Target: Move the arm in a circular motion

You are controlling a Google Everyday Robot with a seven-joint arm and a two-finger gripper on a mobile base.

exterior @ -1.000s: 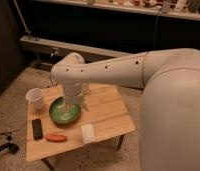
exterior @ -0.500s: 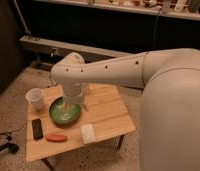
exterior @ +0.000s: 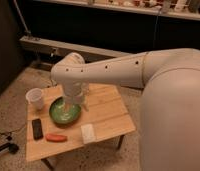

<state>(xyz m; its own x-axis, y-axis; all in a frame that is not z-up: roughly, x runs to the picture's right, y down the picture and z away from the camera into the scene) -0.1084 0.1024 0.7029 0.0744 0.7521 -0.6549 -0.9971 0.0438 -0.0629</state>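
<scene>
The cream-white arm reaches from the right across the frame, its thick tube segment dotted with small dark holes. It bends downward at a rounded elbow above a small wooden table. At its end the gripper hangs just over a green bowl, at the bowl's far side.
On the table stand a white cup at the left, a black phone-like device, an orange carrot and a small white packet near the front. A dark wall and a shelf run behind.
</scene>
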